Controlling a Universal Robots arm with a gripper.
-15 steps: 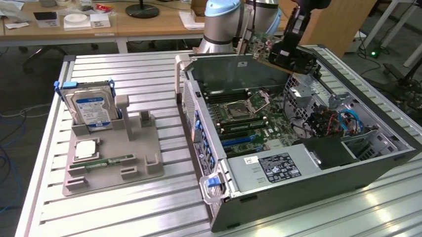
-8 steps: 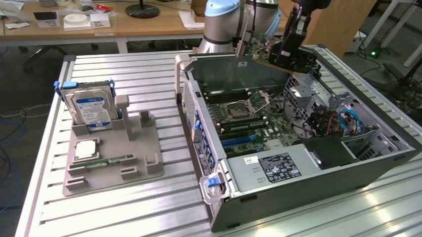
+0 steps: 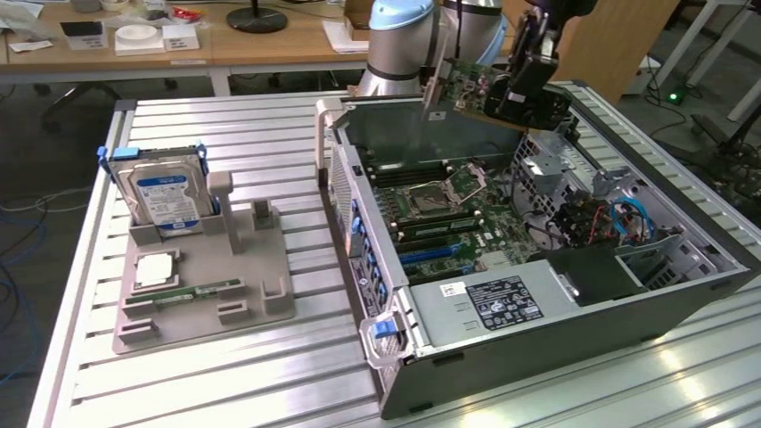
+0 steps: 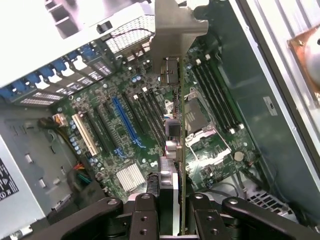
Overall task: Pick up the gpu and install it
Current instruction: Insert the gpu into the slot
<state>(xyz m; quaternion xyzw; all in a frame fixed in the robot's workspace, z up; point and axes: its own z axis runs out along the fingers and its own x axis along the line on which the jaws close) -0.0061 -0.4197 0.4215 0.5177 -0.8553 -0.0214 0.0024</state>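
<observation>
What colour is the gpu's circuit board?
Green; the gpu board shows best in the exterior view.

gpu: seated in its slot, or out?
Out. The gripper holds the gpu in the air above the open case. In the wrist view, the blue slot beneath it is empty.

Part of gpu [image 3: 466, 87] hid behind gripper [image 3: 509, 96]; PSU label [image 3: 505, 303] txt unreadable.

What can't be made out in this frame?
- gpu faces: edge-on in the wrist view; partly behind the gripper in the exterior view.
- Power supply label text: too small, exterior view.
- Hard drive lower end: hidden in its holder, exterior view.
- Motherboard strip behind the gpu: blocked by it, wrist view.
</observation>
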